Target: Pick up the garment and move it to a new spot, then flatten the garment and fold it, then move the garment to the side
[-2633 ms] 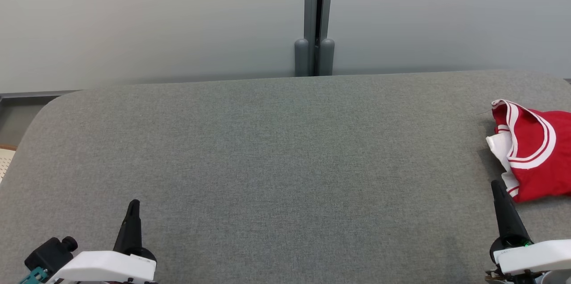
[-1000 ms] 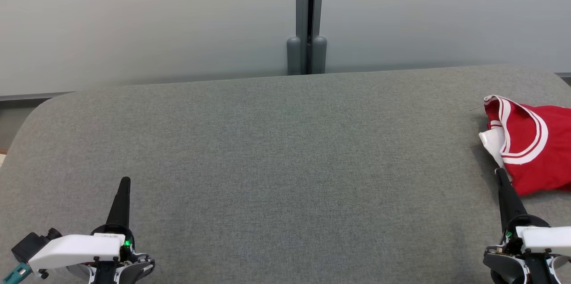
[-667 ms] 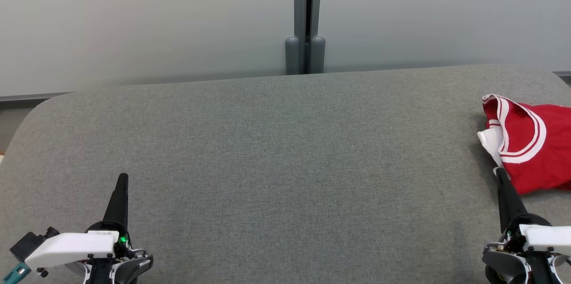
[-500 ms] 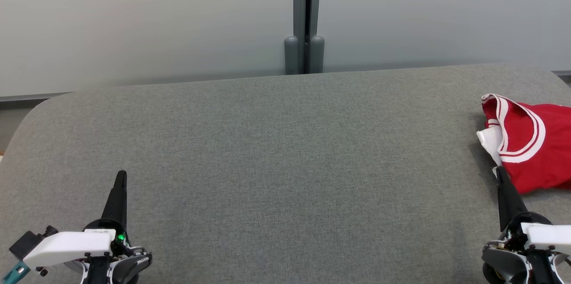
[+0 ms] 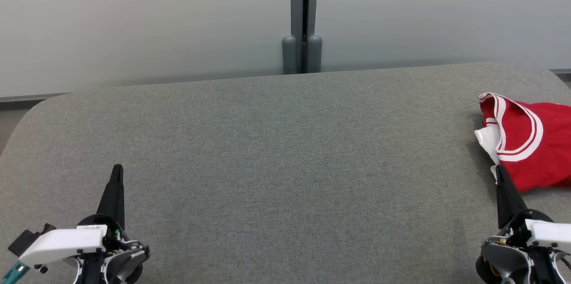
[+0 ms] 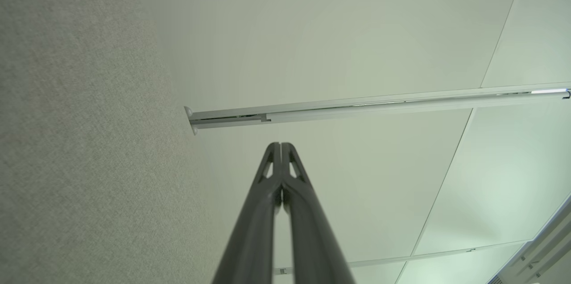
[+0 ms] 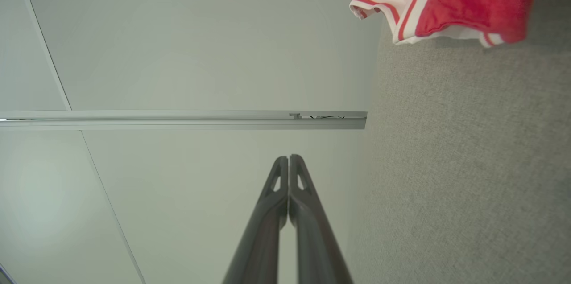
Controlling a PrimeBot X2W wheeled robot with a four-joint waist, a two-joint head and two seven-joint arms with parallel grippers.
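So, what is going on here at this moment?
A two-armed robot faces a grey padded surface. A red garment with white trim lies rumpled at the surface's right side, held by nothing. The left gripper and the right gripper are both shut and empty, raised above the surface near the robot. The right one sits nearest the garment but apart from it.

Red garment (image 5: 526,141) with white banding lies crumpled on the grey fabric surface (image 5: 285,163), just beyond the right gripper (image 5: 498,169) and to its outer side. That gripper's tip meets the garment's near white edge; contact undetermined. Its fingers are pressed together, empty. Left gripper (image 5: 117,169), likewise closed and empty, stands well apart from the garment. Grey post (image 5: 302,16) lies beyond both grippers.
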